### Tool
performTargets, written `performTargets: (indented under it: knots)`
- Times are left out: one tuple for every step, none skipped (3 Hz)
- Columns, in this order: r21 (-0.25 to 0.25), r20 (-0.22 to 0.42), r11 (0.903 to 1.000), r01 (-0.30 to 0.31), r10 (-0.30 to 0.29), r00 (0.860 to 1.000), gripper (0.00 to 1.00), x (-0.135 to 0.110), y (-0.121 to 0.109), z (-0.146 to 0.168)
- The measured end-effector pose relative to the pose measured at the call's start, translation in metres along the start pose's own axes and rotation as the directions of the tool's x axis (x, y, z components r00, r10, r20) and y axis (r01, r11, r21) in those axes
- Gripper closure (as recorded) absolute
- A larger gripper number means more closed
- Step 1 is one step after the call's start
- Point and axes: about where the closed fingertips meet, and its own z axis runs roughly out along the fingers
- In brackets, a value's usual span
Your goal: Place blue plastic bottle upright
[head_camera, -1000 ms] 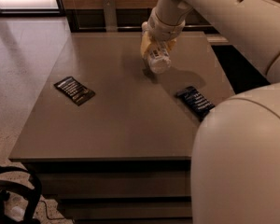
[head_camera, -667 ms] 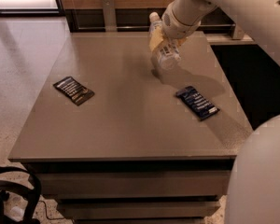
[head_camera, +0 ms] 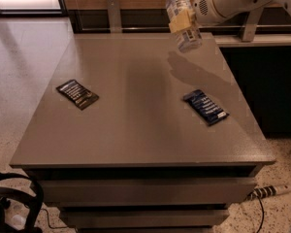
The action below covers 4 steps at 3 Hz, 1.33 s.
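Note:
The blue plastic bottle [head_camera: 177,4] is a clear ribbed bottle with a white cap and a pale label. It hangs in the air above the far right part of the grey table [head_camera: 136,130], nearly upright, with its cap up and leaning a little left. My gripper [head_camera: 183,22] is shut on the bottle's middle, and a yellowish finger pad [head_camera: 180,21] lies across it. The white arm reaches in from the upper right. The bottle's shadow falls on the tabletop below it.
A flat dark-blue snack packet [head_camera: 206,107] lies on the right of the table. A black packet [head_camera: 77,93] lies on the left. A metal post [head_camera: 113,11] stands behind the far edge. A black frame [head_camera: 12,203] is on the floor at the lower left, and a power strip [head_camera: 270,191] at the lower right.
The gripper has lifted the bottle off the tabletop and carried it up and right, turning it from tilted low to nearly upright. The arm has pulled out of the foreground.

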Motion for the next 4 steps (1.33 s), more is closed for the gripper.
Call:
performTargets:
  knots:
    - [-0.068, 0.126, 0.9863, 0.150, -0.141, 0.982, 1.00, -0.028, 0.003, -0.005]
    - [-0.103, 0.183, 0.9574, 0.270, -0.249, 0.951, 1.00, -0.045, 0.013, 0.003]
    - [-0.141, 0.241, 0.9061, 0.399, -0.360, 0.901, 1.00, -0.067, 0.030, 0.015]
    - [-0.141, 0.241, 0.9061, 0.399, -0.360, 0.901, 1.00, -0.067, 0.030, 0.015]
